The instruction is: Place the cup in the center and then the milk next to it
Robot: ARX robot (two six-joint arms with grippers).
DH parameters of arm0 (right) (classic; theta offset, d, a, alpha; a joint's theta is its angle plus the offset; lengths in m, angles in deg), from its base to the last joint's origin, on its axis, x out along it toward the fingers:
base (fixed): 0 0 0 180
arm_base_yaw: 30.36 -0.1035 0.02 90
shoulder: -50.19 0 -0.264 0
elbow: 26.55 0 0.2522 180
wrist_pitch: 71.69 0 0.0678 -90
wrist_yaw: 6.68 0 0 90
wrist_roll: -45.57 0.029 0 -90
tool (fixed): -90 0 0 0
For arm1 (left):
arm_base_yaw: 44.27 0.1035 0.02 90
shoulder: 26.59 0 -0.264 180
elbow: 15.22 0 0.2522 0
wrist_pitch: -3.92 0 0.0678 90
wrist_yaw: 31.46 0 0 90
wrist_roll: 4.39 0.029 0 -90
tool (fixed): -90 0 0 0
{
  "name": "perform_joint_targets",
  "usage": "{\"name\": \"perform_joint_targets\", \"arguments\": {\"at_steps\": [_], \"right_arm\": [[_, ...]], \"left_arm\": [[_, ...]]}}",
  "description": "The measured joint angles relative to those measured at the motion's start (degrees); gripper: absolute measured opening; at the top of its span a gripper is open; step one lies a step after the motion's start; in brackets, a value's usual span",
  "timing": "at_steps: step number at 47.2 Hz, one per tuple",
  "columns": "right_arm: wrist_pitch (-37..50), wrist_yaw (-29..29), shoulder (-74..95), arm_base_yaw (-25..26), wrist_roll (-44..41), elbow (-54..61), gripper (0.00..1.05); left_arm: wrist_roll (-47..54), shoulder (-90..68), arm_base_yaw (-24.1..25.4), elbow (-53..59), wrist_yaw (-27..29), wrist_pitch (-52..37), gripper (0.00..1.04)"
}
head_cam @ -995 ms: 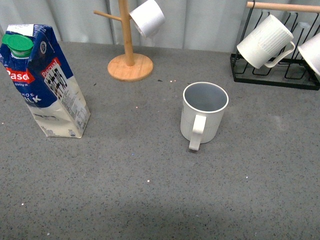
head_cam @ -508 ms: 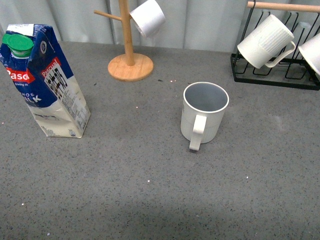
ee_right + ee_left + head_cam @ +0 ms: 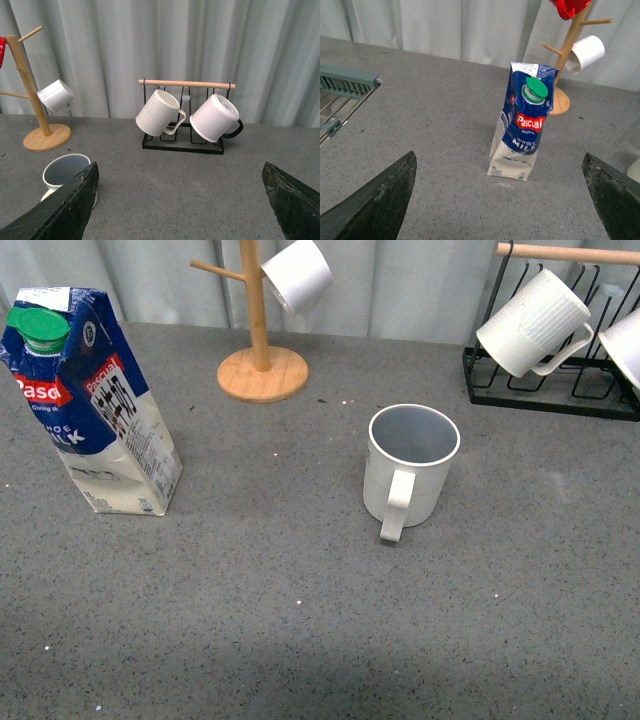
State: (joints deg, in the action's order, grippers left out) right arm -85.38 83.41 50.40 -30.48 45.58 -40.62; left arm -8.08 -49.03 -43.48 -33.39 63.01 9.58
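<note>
The cup (image 3: 410, 465), a large cream-white mug with a grey-blue inside, stands upright near the middle of the grey table, its handle toward me. It also shows in the right wrist view (image 3: 65, 172), partly behind one finger. The milk (image 3: 95, 400), a blue and white carton with a green cap, stands at the left, far from the cup. In the left wrist view the milk (image 3: 522, 125) is ahead of my open, empty left gripper (image 3: 499, 195). My right gripper (image 3: 180, 200) is open and empty, facing the rack. Neither gripper shows in the front view.
A wooden mug tree (image 3: 262, 370) holding a small white cup (image 3: 297, 273) stands at the back. A black wire rack (image 3: 550, 390) at the back right holds a ribbed white mug (image 3: 530, 325) and another mug (image 3: 215, 119). A grey slatted rack (image 3: 345, 85) lies left of the milk.
</note>
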Motion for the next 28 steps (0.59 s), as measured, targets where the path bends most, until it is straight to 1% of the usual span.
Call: {"name": "perform_joint_targets", "arguments": {"at_steps": [5,11,14,17,22,28], "right_arm": [[0.0,-0.02,0.0,0.0,0.0,0.0,0.95],[0.0,-0.02,0.0,0.0,-0.02,0.0,0.95],[0.0,-0.02,0.0,0.0,-0.02,0.0,0.95],[0.0,0.0,0.0,0.0,-0.02,0.0,0.95],[0.0,-0.02,0.0,0.0,-0.02,0.0,0.95],[0.0,-0.02,0.0,0.0,0.0,0.0,0.95]], "left_arm": [[0.57,-16.59,-0.37,-2.23,-1.25,-13.62,0.98],[1.07,-29.35,-1.49,-3.43,-1.97,-21.51,0.98],[1.11,-35.28,-1.73,-3.54,-2.19,-24.61,0.98],[1.11,-39.19,-1.79,-3.76,-2.25,-25.83,0.98],[1.64,-43.89,-1.86,-3.91,-2.58,-27.63,0.98],[2.67,-49.31,-3.15,-4.17,-2.95,-31.56,0.98]]}}
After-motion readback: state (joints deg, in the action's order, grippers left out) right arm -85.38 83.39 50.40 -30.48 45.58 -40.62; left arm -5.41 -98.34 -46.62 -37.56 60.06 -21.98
